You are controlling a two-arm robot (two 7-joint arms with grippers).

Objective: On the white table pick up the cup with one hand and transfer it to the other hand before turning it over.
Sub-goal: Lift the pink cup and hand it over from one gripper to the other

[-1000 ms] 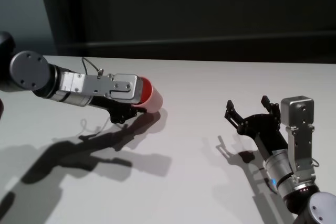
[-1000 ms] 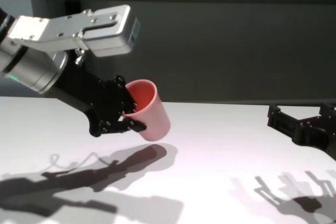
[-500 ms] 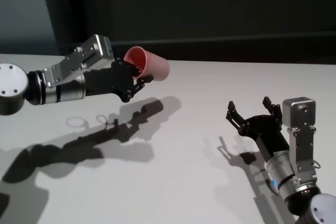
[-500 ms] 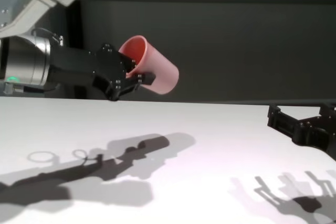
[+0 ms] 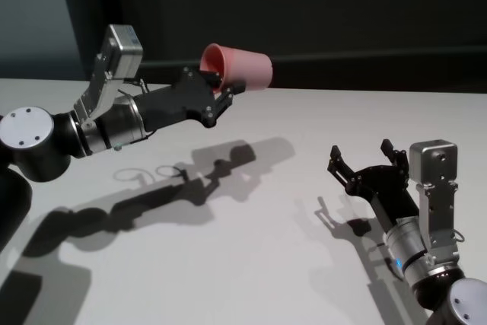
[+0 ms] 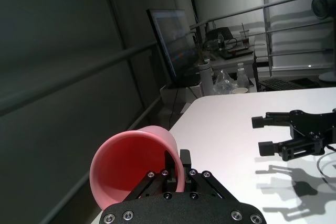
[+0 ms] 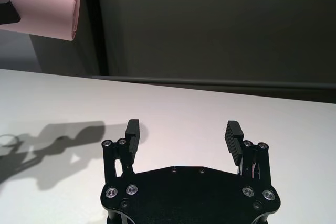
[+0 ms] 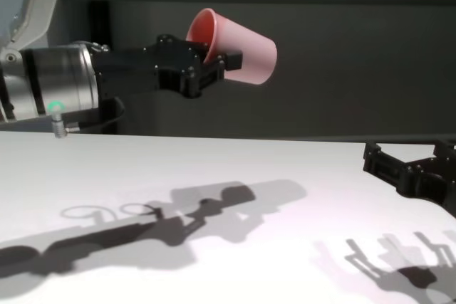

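Note:
My left gripper (image 5: 225, 87), the hand with the green light, is shut on the rim of the pink cup (image 5: 242, 68). It holds the cup on its side high above the white table (image 5: 251, 264), base pointing right. The cup also shows in the chest view (image 8: 239, 48), the left wrist view (image 6: 134, 169) and the right wrist view (image 7: 44, 11). My right gripper (image 5: 364, 154), the hand with the blue light, is open and empty low over the table at the right, well apart from the cup. It also shows in the right wrist view (image 7: 182, 130) and the chest view (image 8: 410, 161).
A dark wall and rail stand behind the table's far edge (image 5: 365, 90). The arms' shadows fall on the table below them.
My left arm has lifted the cup up and to the right, and tipped it from leaning to lying on its side. The right arm has not moved.

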